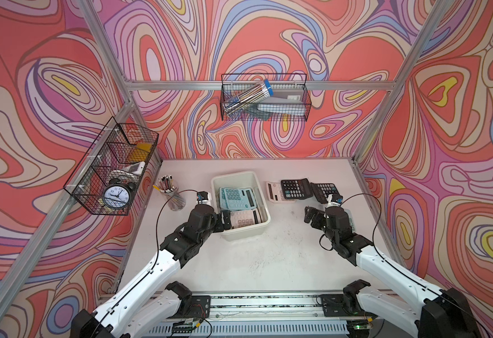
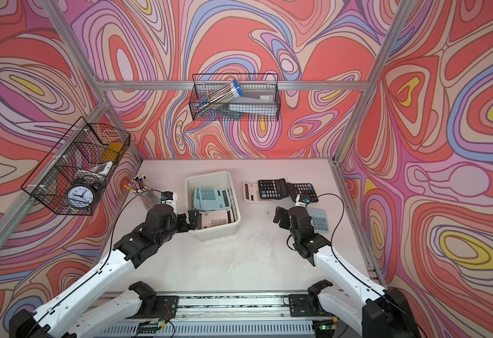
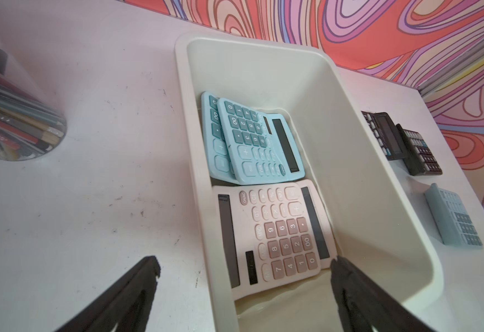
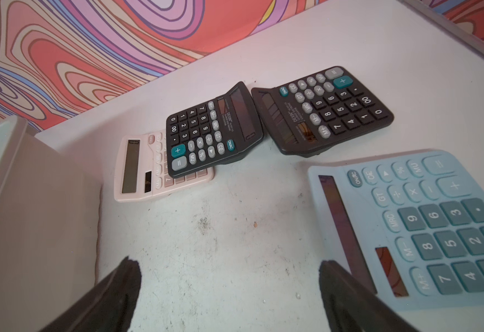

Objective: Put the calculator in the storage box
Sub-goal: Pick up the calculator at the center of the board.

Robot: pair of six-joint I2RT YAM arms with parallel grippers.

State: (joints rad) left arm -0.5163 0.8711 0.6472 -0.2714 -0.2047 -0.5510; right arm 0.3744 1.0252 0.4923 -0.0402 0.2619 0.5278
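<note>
The cream storage box (image 1: 233, 174) (image 2: 208, 174) (image 3: 263, 74) stands mid-table. Inside it lie two blue calculators (image 1: 236, 197) (image 3: 258, 143) and two pink calculators (image 1: 243, 218) (image 3: 278, 232), which nothing touches. My left gripper (image 1: 225, 221) (image 3: 245, 263) is open above the box's near left corner, with one finger inside the box and one outside its wall. To the right, a pale pink calculator (image 1: 274, 191) (image 4: 137, 169), two black ones (image 1: 295, 188) (image 1: 325, 191) and a light blue one (image 2: 318, 219) (image 4: 436, 227) lie on the table. My right gripper (image 1: 312, 216) (image 4: 229, 264) hangs open and empty over bare table beside the light blue one.
A clear cup of pencils (image 1: 175, 196) stands left of the box. One black wire basket (image 1: 113, 166) with an alarm clock hangs on the left wall. Another black wire basket (image 1: 264, 98) hangs on the back rail. Aluminium frame posts edge the table.
</note>
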